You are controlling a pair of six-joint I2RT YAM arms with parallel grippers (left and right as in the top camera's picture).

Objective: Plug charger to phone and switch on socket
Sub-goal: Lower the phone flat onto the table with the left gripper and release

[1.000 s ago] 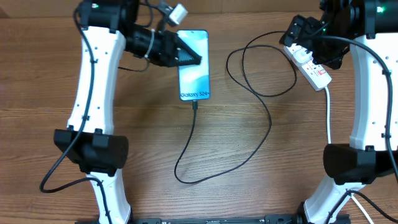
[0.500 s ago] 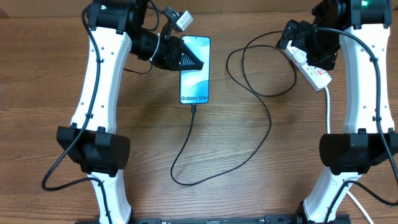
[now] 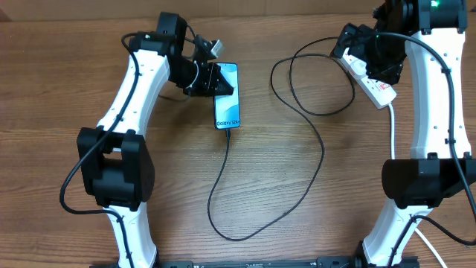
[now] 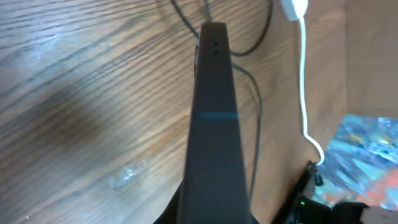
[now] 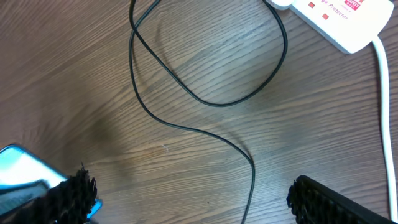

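Since the earlier frame your left arm has swung inward and the phone (image 3: 227,100) has shifted left and tilted; the right arm hasn't moved. Left fingers (image 3: 217,79) pinch the phone over the table (image 3: 59,112). The charger (image 3: 324,149) looks seated in its bottom port. Right fingers (image 5: 68,193) are spread beside the socket (image 3: 374,83). Plugging looks done. Next, lower the phone toward the table with the left fingers.
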